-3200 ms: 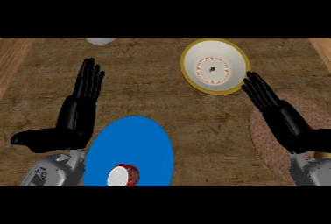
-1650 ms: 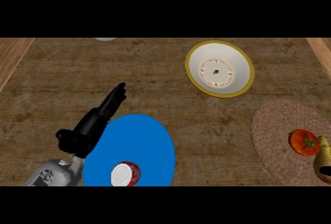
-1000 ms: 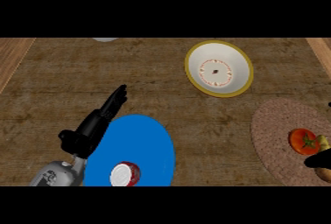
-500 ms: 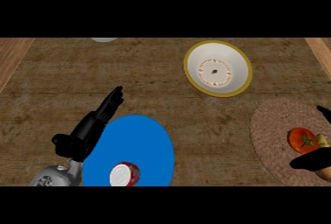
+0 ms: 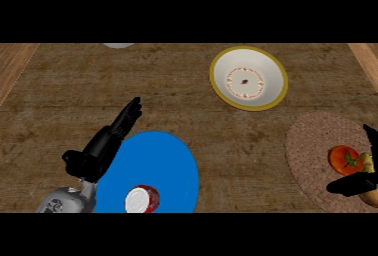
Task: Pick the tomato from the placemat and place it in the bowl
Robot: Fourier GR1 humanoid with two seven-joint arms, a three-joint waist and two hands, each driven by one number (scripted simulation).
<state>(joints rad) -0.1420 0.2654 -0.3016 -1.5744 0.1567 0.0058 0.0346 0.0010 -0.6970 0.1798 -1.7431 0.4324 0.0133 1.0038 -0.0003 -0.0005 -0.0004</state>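
Head view of the desk (image 5: 74, 90). The right robot hand (image 5: 351, 186) enters at the right edge with its fingers (image 5: 369, 137) and thumb spread apart. The fingers lie beyond the tomato (image 5: 343, 159) and the thumb on its near side, so the hand brackets the tomato without closing on it; whether it touches the tomato cannot be told. The tomato lies on the right half of the round brown placemat (image 5: 310, 145). Half a second earlier this hand sat slightly nearer the edge, and 1.6 s ago almost none of it showed beside the tomato. The left robot hand (image 5: 100, 150) holds nothing. Its fingers are straight and slanted up and to the right, beside the left rim of the blue plate (image 5: 166, 160), as in the preceding frames. A small red-rimmed cup (image 5: 140, 199) stands on the plate's near part. The white bowl (image 5: 262, 60) with its yellow rim lies farther back, well apart from the placemat, with bare desk between them.
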